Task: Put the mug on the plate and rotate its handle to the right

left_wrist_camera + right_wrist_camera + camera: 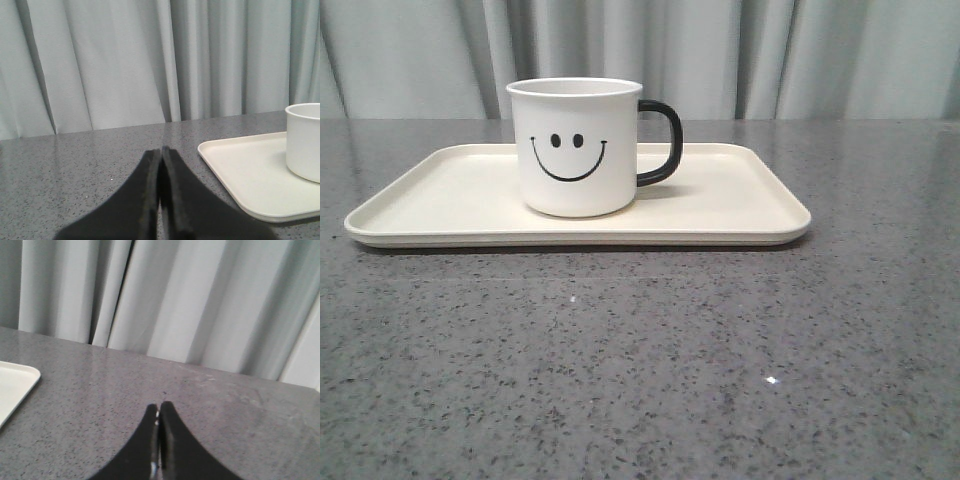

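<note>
The white mug (577,150) with a black smiley face stands upright on the cream plate (740,205), near its middle. Its black handle (662,142) points to the right. Neither gripper shows in the front view. In the left wrist view my left gripper (161,150) is shut and empty over the grey table, apart from the plate (240,167) and the mug (304,140) at the side. In the right wrist view my right gripper (159,406) is shut and empty over the table, with only a corner of the plate (17,382) showing.
The speckled grey table (640,360) stretches in front of the plate. A pale grey curtain (770,50) hangs behind the table's far edge.
</note>
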Motion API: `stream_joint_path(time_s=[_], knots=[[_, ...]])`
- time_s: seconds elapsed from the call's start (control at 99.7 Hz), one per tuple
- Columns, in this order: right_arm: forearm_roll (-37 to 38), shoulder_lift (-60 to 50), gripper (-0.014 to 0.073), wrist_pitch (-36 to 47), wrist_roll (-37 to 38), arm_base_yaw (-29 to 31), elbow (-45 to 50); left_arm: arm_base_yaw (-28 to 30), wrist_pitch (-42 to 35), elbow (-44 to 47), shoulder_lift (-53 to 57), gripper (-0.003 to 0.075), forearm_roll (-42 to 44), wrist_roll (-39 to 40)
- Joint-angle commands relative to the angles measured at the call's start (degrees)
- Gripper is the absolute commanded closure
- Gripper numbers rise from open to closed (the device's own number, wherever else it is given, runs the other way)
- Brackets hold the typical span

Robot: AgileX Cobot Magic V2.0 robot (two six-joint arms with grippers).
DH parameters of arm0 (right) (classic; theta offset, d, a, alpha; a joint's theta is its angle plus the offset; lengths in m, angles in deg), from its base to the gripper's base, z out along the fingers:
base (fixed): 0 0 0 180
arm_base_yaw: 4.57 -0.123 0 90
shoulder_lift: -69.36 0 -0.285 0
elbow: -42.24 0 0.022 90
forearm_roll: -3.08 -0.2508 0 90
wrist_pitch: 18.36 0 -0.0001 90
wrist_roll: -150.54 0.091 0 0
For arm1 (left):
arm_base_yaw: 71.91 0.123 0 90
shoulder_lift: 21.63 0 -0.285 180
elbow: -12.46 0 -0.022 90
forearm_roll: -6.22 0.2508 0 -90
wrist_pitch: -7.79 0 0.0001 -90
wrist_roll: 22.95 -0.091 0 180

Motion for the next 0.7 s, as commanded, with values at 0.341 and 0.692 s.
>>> stream_joint_path(time_s=[0.341,0.692], knots=[[-6.5,-2.2,0.0704,13.4,0.2,0.0,13.8,0.0,-4.1,0.6,1.7,0.074,-0.7,0.4],[-6.5,-2.2,0.0704,27.9,0.2,0.0,25.0,0.0,-4.1,0.6,1.7,0.074,-0.7,0.4]])
